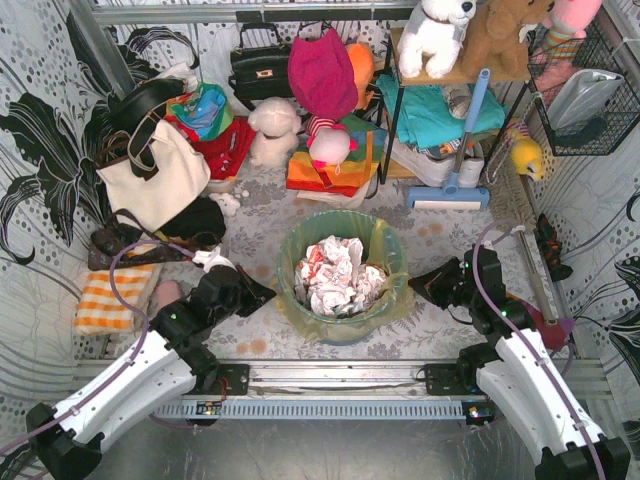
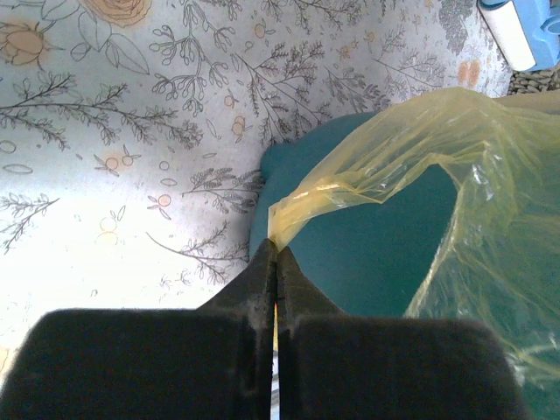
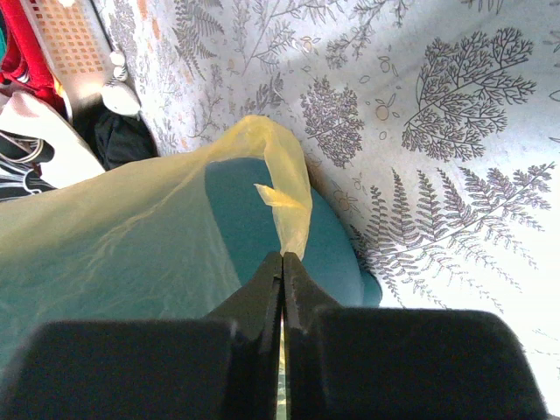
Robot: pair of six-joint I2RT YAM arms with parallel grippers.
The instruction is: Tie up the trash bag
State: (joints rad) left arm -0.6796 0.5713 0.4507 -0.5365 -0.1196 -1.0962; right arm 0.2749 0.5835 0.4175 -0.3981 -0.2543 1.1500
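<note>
So the trash bag (image 1: pixel 386 248) was sitting in the teal bin (image 1: pixel 340 328) right in the middle of the table (image 1: pixel 445 330). It lined the bin, with its thin yellow plastic folded out over the rim and a heap of crumpled paper (image 1: pixel 335 272) inside.

The left gripper (image 2: pixel 276 255) was at the bin's left side, jaws pressed together on a twisted strip of the bag's yellow plastic. From the wrist view you could see the strip run from the rim straight into the fingertips, with a sliver of yellow showing between them.

Same deal on the other side: the right gripper (image 3: pixel 283 260) was at the bin's right side, pinched tight on its own flap of the bag. That flap curled up off the rim and down into the tips.

Both flaps stretched outward, away from each other, untied. Behind all that, at the far left, a cream tote bag (image 1: pixel 150 178) leaned among the clutter.
</note>
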